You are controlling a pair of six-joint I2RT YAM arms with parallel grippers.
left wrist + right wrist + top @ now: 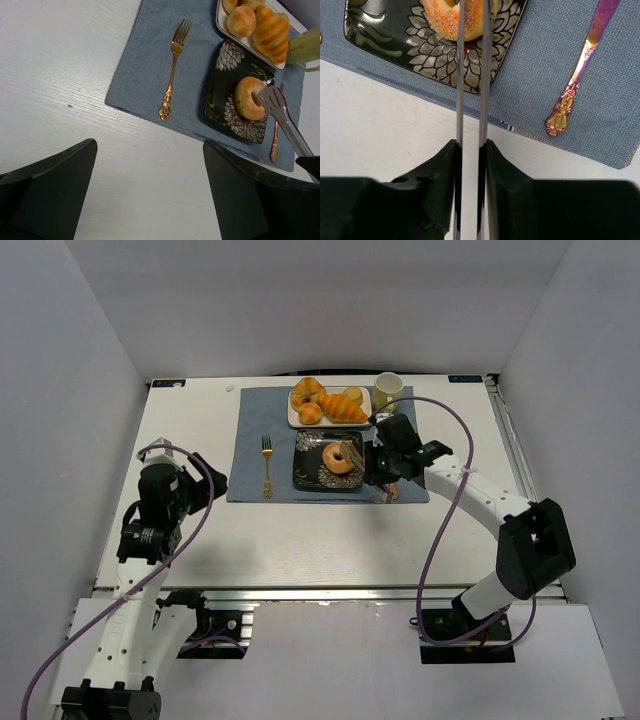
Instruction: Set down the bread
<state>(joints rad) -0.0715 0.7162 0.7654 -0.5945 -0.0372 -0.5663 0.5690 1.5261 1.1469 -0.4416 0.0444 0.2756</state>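
The right end effector clamps the tongs, their tips pinching the bread on the dark plate; placing looks nearly done, so next it should loosen and lift clear.

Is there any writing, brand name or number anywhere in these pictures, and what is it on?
"Sm": dark lettering on the yellow-green mug, seen from the left wrist; only these first letters can be made out, and they are blurred.
Blue sticker at the far left corner of the table: too small to read.
Second blue sticker at the far right corner: too small to read.
Small white print on the black motor housings of the arms: too small to read.
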